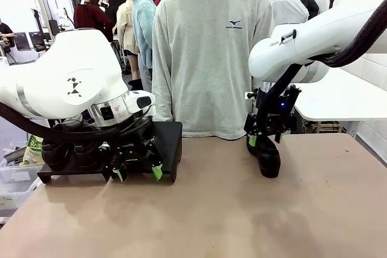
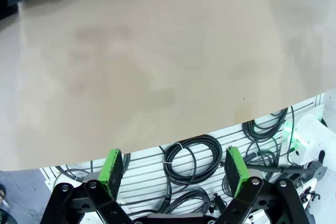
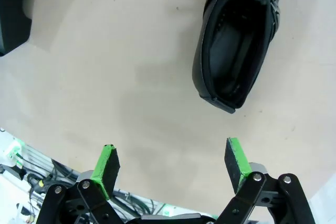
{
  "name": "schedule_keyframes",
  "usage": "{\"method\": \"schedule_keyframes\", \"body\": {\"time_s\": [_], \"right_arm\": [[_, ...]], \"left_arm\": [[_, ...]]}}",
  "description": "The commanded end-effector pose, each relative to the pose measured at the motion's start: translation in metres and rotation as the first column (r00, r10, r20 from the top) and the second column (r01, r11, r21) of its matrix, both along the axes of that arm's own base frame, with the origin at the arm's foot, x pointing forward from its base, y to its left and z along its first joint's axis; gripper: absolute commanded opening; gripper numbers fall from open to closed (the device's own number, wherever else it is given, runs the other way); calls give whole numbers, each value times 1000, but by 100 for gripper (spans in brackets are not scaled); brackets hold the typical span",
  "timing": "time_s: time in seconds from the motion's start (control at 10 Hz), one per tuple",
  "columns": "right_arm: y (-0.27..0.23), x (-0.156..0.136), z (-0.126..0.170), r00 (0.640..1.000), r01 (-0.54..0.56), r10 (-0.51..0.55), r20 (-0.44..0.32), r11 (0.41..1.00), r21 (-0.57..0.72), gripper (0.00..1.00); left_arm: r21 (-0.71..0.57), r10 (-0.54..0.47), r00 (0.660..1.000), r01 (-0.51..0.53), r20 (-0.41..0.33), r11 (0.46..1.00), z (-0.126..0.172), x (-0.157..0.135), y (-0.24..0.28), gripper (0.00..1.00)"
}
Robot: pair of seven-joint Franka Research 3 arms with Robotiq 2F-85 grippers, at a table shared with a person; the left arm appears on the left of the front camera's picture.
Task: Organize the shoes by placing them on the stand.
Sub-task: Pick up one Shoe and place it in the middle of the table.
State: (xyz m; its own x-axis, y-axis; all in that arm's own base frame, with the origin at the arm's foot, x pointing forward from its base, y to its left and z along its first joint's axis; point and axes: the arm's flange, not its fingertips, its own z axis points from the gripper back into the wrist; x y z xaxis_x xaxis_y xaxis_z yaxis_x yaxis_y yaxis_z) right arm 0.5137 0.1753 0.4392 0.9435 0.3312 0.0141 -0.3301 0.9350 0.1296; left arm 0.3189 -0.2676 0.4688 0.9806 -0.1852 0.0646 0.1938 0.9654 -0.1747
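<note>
One black shoe [image 1: 266,159] stands on the table right of the middle. In the right wrist view this shoe [image 3: 236,40] lies with its opening toward the camera. My right gripper [image 1: 261,143] hangs above and in front of it, open [image 3: 171,163], with nothing between its green pads. The black stand [image 1: 170,142] sits at the left back of the table, and its corner [image 3: 13,14] also shows in the right wrist view. My left gripper [image 1: 138,174] is over the table in front of the stand, open [image 2: 174,167] and empty.
A person in a grey sweatshirt [image 1: 208,52] stands at the far edge, hands out of sight. Bare tan tabletop [image 1: 199,216] spreads across the front. A white table [image 1: 344,98] stands at the far right. Cables [image 2: 191,156] hang below the near table edge.
</note>
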Motion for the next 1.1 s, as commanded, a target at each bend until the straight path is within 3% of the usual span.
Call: {"method": "schedule_keyframes", "body": {"time_s": [0.0,0.2,0.5,1.0], "right_arm": [[1,1,-5,1000,3,-3,-6,1000,-1,100],[18,9,-21,990,118,-112,84,990,-76,100],[31,41,-41,977,139,-129,167,989,-48,100],[29,65,-74,976,161,-153,156,986,-36,100]], "left_arm": [[-2,-1,1000,1,2,1000,1,1,0,100],[-2,-1,1000,1,2,1000,1,1,0,100],[-2,-1,1000,1,2,1000,1,1,0,100],[-2,-1,1000,1,2,1000,1,1,0,100]]}}
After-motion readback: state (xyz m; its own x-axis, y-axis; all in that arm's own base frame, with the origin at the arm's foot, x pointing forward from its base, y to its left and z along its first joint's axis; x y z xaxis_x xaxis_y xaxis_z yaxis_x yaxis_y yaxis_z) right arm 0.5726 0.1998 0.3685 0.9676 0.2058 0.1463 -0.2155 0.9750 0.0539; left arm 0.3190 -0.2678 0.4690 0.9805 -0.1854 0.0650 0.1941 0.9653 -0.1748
